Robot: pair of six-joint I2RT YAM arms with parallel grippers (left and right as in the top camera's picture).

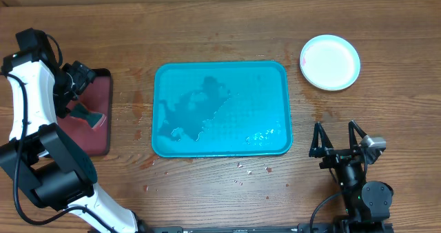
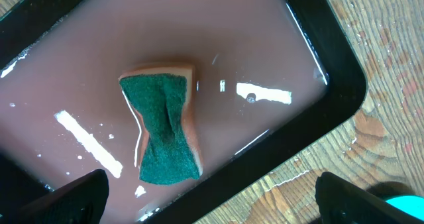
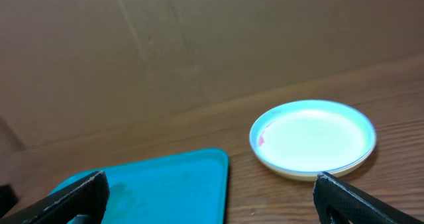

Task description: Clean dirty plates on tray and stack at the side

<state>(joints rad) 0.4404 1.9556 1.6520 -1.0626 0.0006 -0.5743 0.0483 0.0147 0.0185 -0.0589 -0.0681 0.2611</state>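
Note:
The turquoise tray (image 1: 220,109) lies in the middle of the table, wet, with no plate on it. The plates (image 1: 330,62) sit stacked on the wood at the far right; the top one is pale with a mint rim and a small red smear at its edge (image 3: 261,141). My right gripper (image 1: 335,133) stands open near the front right, facing the plates (image 3: 313,139) and the tray corner (image 3: 165,184), nothing between its fingers. My left gripper (image 1: 81,88) hangs open above a green-topped sponge (image 2: 164,128), not touching it.
The sponge (image 1: 88,115) lies in a black-rimmed dark-red tray (image 1: 96,143) of pinkish water at the left. Water drops dot the wood in front of the turquoise tray. A brown wall stands behind the table.

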